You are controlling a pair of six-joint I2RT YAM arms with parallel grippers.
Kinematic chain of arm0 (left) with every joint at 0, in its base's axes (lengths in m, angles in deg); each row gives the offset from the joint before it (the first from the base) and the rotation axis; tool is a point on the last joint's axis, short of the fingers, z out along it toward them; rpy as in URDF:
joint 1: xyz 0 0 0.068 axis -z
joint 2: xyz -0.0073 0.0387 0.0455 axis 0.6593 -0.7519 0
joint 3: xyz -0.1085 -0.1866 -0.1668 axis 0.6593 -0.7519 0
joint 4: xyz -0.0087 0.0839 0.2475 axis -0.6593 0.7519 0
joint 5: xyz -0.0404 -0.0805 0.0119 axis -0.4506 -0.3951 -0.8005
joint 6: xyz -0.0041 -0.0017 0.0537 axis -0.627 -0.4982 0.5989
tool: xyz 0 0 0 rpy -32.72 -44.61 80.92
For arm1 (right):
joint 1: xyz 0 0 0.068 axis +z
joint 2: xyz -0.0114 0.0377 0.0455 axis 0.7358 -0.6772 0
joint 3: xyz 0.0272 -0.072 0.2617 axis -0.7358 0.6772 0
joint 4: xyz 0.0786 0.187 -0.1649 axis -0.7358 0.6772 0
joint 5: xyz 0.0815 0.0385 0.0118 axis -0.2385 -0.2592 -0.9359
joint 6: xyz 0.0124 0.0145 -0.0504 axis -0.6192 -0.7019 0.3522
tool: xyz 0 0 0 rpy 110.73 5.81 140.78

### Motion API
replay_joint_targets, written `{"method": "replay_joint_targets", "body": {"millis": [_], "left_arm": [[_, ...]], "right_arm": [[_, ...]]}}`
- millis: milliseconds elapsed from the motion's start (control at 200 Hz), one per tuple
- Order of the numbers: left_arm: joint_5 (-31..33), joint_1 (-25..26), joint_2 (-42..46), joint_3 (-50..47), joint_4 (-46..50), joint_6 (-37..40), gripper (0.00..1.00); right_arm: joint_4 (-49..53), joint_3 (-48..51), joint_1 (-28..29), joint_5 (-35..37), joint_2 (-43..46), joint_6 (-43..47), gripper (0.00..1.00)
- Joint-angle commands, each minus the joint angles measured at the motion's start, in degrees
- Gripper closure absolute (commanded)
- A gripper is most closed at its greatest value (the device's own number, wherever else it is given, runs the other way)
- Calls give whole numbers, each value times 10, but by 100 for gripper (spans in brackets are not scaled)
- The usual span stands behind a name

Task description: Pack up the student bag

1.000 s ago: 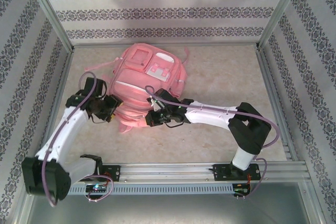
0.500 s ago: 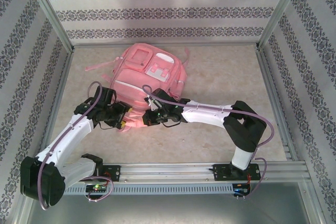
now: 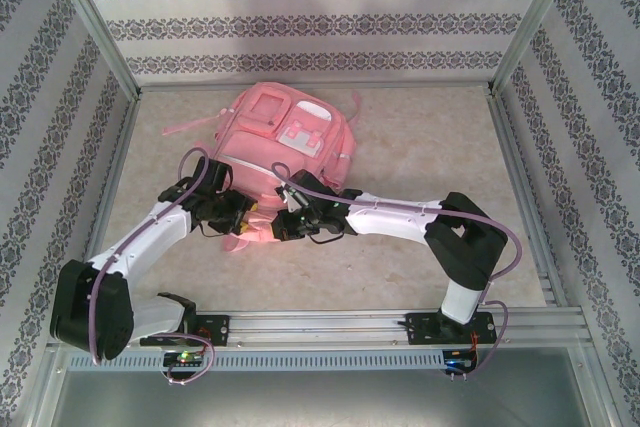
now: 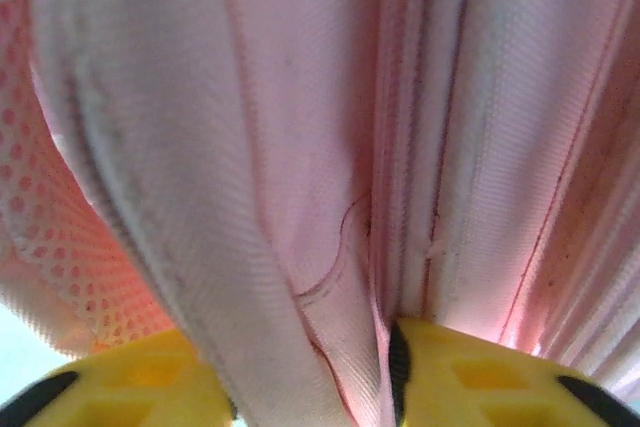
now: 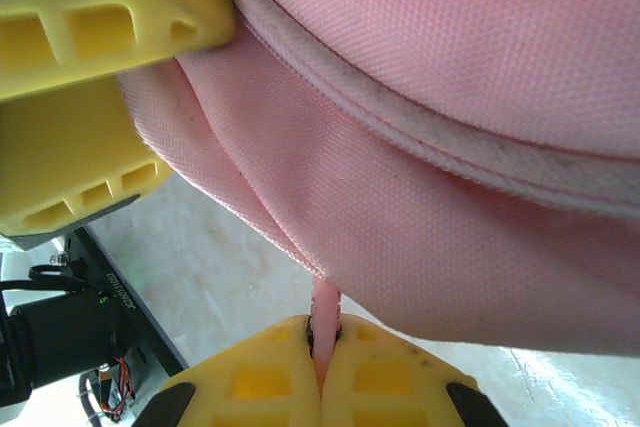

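Now | left gripper (image 4: 300, 387) is closing on a student bag (image 3: 290, 137) fold; right gripper (image 5: 322, 347) pinches its pink tab (image 5: 324, 302) | risk: a hard pull may slip the tab or drag the bag

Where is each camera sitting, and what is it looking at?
Top camera: high behind the arms, looking down at the table, student bag, both arms, left claw, right claw.
Left wrist camera: on the left arm, close against bag fabric; its yellow fingers at the bottom.
Right wrist camera: on the right arm, facing the bag's edge; its fingers pinch a pink strip.
Shared: the right wrist view also catches the left claw.
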Motion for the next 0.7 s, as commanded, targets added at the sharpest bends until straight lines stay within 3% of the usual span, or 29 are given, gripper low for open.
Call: {"method": "replay_joint_targets", "body": {"millis": [0,80,145,695], "left_arm": [[9,7,-14,23,-17,7,75],[14,6,-20,36,-3,13,92],[18,2,-19,46,11,16,100],[7,-23,29,45,50,22,100]], "right_arm": [[-18,3,7,5,8,-6,100],[-12,8,7,16,13,-4,100],[-7,15,7,28,20,-1,100],[-1,101,-33,100,97,11,100]]}}
